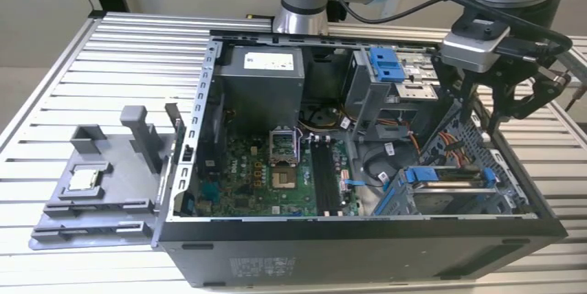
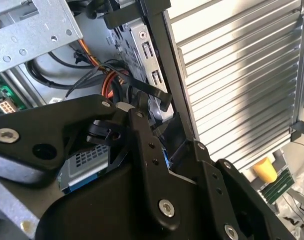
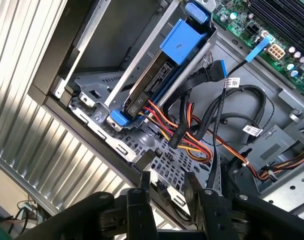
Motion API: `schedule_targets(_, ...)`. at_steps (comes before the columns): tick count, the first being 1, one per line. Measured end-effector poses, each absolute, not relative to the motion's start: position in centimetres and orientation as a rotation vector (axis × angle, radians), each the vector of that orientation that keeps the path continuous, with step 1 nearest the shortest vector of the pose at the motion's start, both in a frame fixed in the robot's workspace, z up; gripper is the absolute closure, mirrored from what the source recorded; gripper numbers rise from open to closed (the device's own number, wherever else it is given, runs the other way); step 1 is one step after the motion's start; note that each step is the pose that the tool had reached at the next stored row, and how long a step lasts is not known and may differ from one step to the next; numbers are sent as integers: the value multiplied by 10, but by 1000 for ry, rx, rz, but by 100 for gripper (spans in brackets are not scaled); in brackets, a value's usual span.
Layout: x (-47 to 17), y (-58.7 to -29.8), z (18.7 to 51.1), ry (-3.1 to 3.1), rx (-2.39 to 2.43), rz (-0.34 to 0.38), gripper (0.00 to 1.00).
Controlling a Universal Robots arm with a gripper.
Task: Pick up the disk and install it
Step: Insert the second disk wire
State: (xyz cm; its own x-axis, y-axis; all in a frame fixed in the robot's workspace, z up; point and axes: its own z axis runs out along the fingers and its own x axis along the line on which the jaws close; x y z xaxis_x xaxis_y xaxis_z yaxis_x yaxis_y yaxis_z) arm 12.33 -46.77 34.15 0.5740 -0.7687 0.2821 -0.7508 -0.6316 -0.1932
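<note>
Gripper hovering inside the open computer case; disk seated in the lower drive cage.

In the exterior view the arm reaches in over the case's far corner at that view's right, above the cage; the disk, framed by its bright blue bracket, lies in the cage near the front corner, with red, orange and yellow cables running just beside it in the first wrist view; there the dark fingertips stand wide apart and nothing sits between them; the motherboard lies on the case floor; a grey fixture sits on the slatted table beside the case, holding a small square chip.
</note>
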Motion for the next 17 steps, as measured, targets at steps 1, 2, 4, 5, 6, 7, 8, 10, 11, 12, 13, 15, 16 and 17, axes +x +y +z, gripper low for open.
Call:
schedule_targets(1, 123, -468, 341, 1324, -2741, -531, 0)
schedule_targets(2, 123, -468, 341, 1324, -2741, -531, 0)
schedule_targets(4, 124, -468, 341, 1324, -2741, -531, 0)
schedule_targets(5, 124, -468, 342, 1324, -2741, -531, 0)
schedule_targets(6, 125, -468, 341, 1324, -2741, -531, 0)
schedule_targets(7, 125, -468, 341, 1324, -2741, -531, 0)
schedule_targets(8, 125, -468, 341, 1324, -2741, -531, 0)
schedule_targets(10, 125, -467, 341, 1324, -2741, -530, 0)
schedule_targets(11, 125, -466, 341, 1324, -2741, -530, 0)
schedule_targets(12, 125, -466, 341, 1324, -2741, -530, 0)
schedule_targets(13, 125, -466, 341, 1324, -2741, -531, 0)
schedule_targets(15, 126, -465, 341, 1324, -2741, -530, 0)
schedule_targets(16, 126, -465, 341, 1324, -2741, -531, 0)
schedule_targets(17, 126, -465, 341, 1324, -2741, -530, 0)
